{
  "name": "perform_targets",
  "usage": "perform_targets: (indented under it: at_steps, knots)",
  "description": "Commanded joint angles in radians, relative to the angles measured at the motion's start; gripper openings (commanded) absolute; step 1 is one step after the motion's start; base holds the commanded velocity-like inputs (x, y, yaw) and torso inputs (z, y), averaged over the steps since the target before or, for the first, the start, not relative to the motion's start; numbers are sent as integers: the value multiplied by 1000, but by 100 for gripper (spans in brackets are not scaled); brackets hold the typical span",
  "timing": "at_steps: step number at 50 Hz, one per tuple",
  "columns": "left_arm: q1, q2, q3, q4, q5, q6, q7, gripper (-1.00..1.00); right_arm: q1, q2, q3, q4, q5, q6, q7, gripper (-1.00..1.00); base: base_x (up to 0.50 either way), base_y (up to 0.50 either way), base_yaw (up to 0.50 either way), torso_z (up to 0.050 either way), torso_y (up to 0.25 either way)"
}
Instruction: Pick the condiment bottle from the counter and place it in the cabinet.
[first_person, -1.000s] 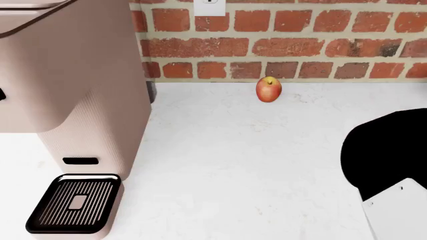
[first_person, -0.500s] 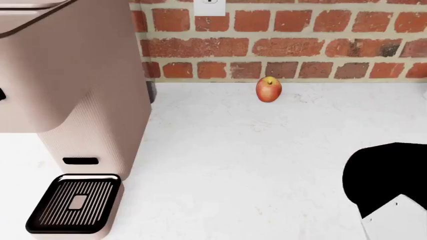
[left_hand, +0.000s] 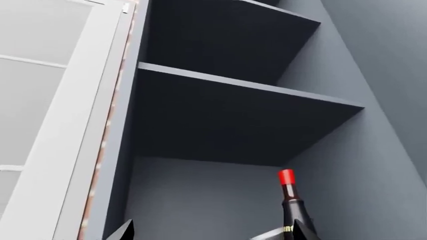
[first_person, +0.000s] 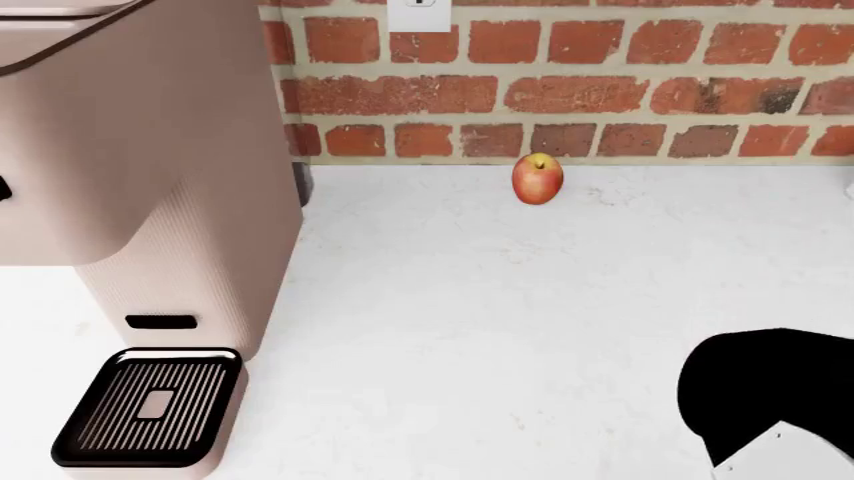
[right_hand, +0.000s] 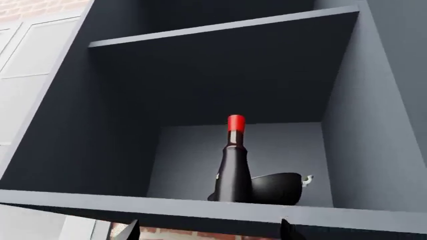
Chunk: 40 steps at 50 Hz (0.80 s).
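The condiment bottle (right_hand: 233, 170), black with a red cap, stands upright on the lower shelf (right_hand: 200, 207) of the open dark cabinet, free of both grippers. It also shows in the left wrist view (left_hand: 288, 197), near the front of the shelf, away from the side walls. My right gripper (right_hand: 208, 231) is open and empty, below and in front of the shelf edge. My left gripper (left_hand: 213, 232) is open and empty, its right fingertip (left_hand: 305, 231) overlapping the bottle's lower body in the picture. The white counter (first_person: 507, 300) shows in the head view, with neither gripper in it.
A black bowl-like pan (right_hand: 279, 187) sits beside the bottle on the shelf. An upper shelf (left_hand: 233, 120) spans above. On the counter are a red-yellow apple (first_person: 537, 179) by the brick wall (first_person: 601, 90) and a beige coffee machine (first_person: 147, 180). My right arm (first_person: 774, 410) fills the lower right corner.
In the head view my right arm has dropped toward the lower right corner and covers less of the counter. The apple and coffee machine have not moved.
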Motion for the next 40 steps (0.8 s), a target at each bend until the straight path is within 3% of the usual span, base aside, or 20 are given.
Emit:
perform_targets:
  at_steps: [1, 20, 30, 40]
  knots:
    - [13, -3, -4, 8, -8, 8, -14, 100, -64, 26, 25, -22, 152, -16, 116, 100, 0, 0, 0, 0, 0]
    - [12, -20, -13, 30, -49, 14, -56, 100, -159, 88, 55, -131, 230, -127, 151, 100, 0, 0, 0, 0, 0]
    - [24, -27, -16, 35, -59, 19, -66, 100, -248, 253, -155, -134, 151, -403, 171, 100, 0, 0, 0, 0, 0]
    - [26, -30, -17, 36, -62, 22, -65, 100, -273, 330, -247, -133, 123, -519, 192, 100, 0, 0, 0, 0, 0]
